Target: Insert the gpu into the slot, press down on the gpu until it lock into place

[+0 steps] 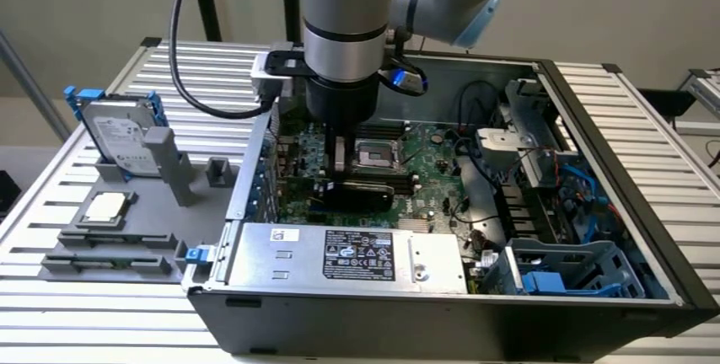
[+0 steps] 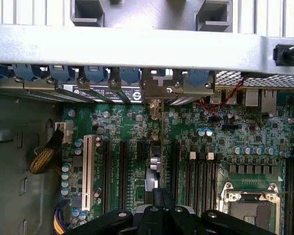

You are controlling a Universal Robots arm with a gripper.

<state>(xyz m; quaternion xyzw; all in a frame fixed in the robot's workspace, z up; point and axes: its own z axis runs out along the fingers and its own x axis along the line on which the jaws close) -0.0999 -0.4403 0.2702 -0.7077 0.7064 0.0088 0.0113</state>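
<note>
The gpu (image 1: 362, 195) is a black card standing on edge on the green motherboard (image 1: 433, 174) inside the open computer case, its dark face turned toward the exterior camera. In the wrist view the gpu (image 2: 156, 164) appears as a thin edge running from the rear bracket (image 2: 157, 88) to my fingers. My gripper (image 1: 341, 166) comes straight down onto its top edge. The gripper (image 2: 157, 208) looks shut on the card's narrow edge. The blue slot is hidden beneath the card.
A grey power-supply box (image 1: 349, 254) fills the case's near side. Black memory slots (image 2: 201, 171) and the CPU socket (image 2: 250, 205) lie beside the card. Drive cages and cables (image 1: 540, 170) sit on the exterior view's right. A hard drive (image 1: 118, 141) stands in a holder outside the case.
</note>
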